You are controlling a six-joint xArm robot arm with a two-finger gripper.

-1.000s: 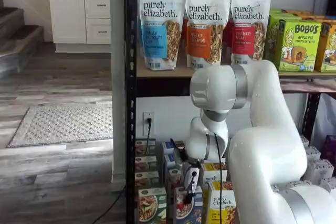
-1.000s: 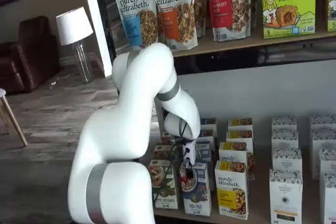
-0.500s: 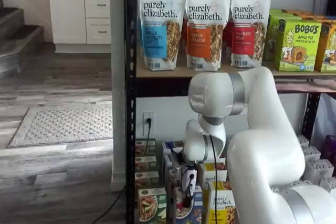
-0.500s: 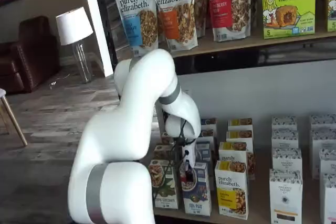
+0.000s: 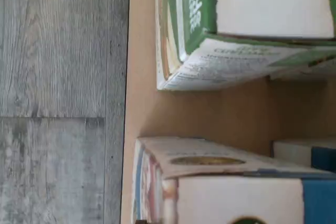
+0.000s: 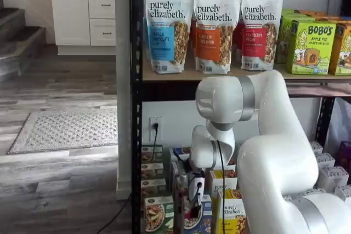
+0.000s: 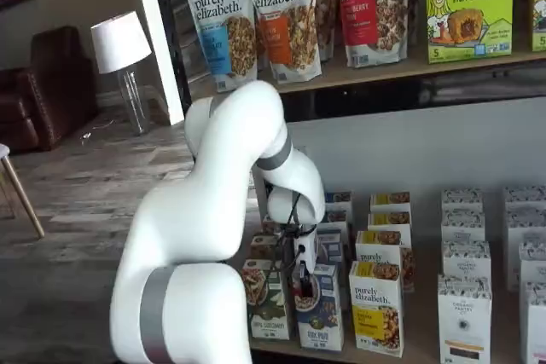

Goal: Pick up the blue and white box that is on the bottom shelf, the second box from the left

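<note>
The blue and white box (image 7: 321,318) stands upright on the bottom shelf (image 7: 275,347), second in the front row, and also shows in a shelf view (image 6: 198,218). My gripper (image 7: 300,284) hangs straight down over the box's top left corner, its black fingers open and reaching the box's upper edge. In a shelf view the gripper (image 6: 193,205) covers part of the box's front. The wrist view shows the blue and white box (image 5: 226,182) close up, with the tan shelf board (image 5: 140,77) beside it. Nothing is held.
A green-and-white box (image 7: 269,300) stands just left of the target and fills part of the wrist view (image 5: 236,30). A yellow purely elizabeth box (image 7: 376,307) stands to its right. More rows of boxes stand behind. Granola bags (image 6: 212,28) sit on the shelf above.
The arm has lowered the gripper a little, bringing the fingers down to the top of the blue and white box. The boxes have not moved.
</note>
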